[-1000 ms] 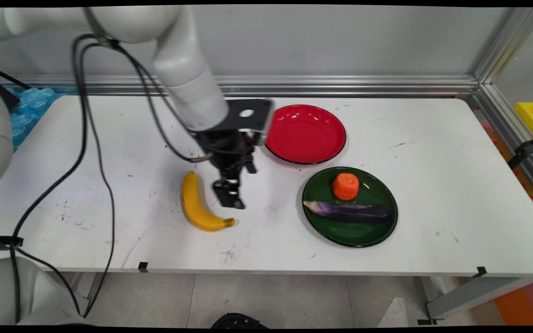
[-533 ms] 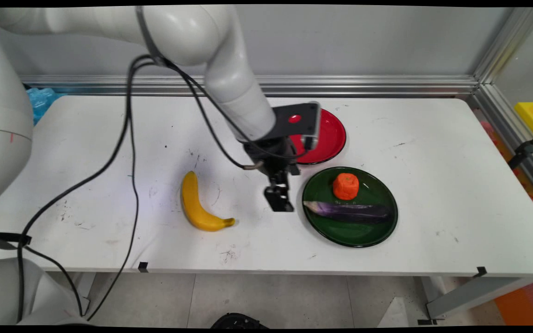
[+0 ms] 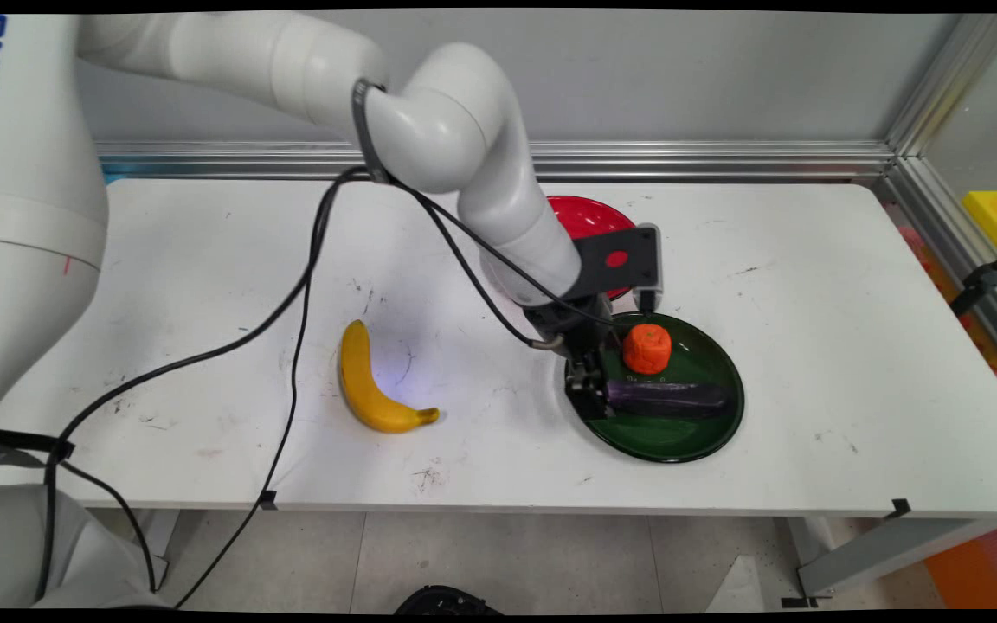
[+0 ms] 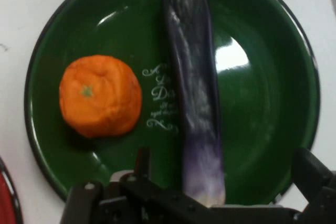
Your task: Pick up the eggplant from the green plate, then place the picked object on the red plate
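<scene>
My gripper [image 3: 589, 394] hangs low over the left edge of the green plate [image 3: 680, 446], at the pale stem end of the purple eggplant [image 3: 672, 398] lying across it. In the hand view the gripper [image 4: 224, 160] is open, with one finger on each side of the eggplant [image 4: 193, 87] and nothing held. An orange [image 3: 646, 348] sits on the same plate just behind the eggplant; in the hand view this orange [image 4: 100, 97] is left of the eggplant on the green plate [image 4: 262, 114].
A red plate [image 3: 589, 216] stands behind the green one, half hidden by the arm; its rim [image 4: 4, 198] shows in the hand view's lower left corner. A yellow banana [image 3: 369, 381] lies on the table left of the gripper. Black cables trail across the table's left half.
The arm has swung right, carrying the gripper from beside the banana to the left edge of the green plate over the eggplant's end. Nothing on the table has moved.
</scene>
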`<state>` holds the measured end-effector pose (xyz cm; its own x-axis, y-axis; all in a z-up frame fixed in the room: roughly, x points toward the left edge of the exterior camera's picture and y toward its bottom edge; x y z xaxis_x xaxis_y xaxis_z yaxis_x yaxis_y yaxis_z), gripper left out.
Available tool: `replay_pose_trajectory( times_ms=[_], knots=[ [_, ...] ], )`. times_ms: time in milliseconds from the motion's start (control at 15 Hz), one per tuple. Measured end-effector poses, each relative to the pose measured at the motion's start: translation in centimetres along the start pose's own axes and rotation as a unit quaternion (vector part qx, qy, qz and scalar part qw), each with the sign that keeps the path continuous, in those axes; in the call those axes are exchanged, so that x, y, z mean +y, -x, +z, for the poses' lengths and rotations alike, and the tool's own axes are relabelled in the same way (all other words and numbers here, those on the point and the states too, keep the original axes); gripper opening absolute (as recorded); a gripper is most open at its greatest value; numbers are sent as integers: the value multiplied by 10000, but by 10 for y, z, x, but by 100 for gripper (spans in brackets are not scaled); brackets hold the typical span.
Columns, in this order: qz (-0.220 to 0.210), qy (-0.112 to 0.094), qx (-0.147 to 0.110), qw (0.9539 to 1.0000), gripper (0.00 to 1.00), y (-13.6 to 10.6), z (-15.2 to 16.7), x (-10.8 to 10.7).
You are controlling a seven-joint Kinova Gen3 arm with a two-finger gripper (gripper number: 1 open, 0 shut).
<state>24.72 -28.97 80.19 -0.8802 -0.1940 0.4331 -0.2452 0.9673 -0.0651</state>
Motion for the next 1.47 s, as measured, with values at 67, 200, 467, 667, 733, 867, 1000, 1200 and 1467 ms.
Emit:
replay_pose_trajectory(
  times_ms=[67,200,467,667,733,867,1000,1200,1467],
  knots=[
    [-50,-5,20,10000,100,-1,7,0],
    [-155,-7,52,9999,100,-3,20,-1],
    [-339,-8,106,9994,100,-6,38,-2],
    [-447,-14,133,9989,100,-7,48,-2],
    [-473,-17,138,9988,100,-7,50,-2],
    [-530,-25,146,9985,0,-7,54,-3],
    [-565,-28,152,9983,0,-7,56,-4],
    [-607,-22,179,9980,0,-9,56,-6],
    [-595,6,254,9979,0,-17,47,-12]
  ],
)
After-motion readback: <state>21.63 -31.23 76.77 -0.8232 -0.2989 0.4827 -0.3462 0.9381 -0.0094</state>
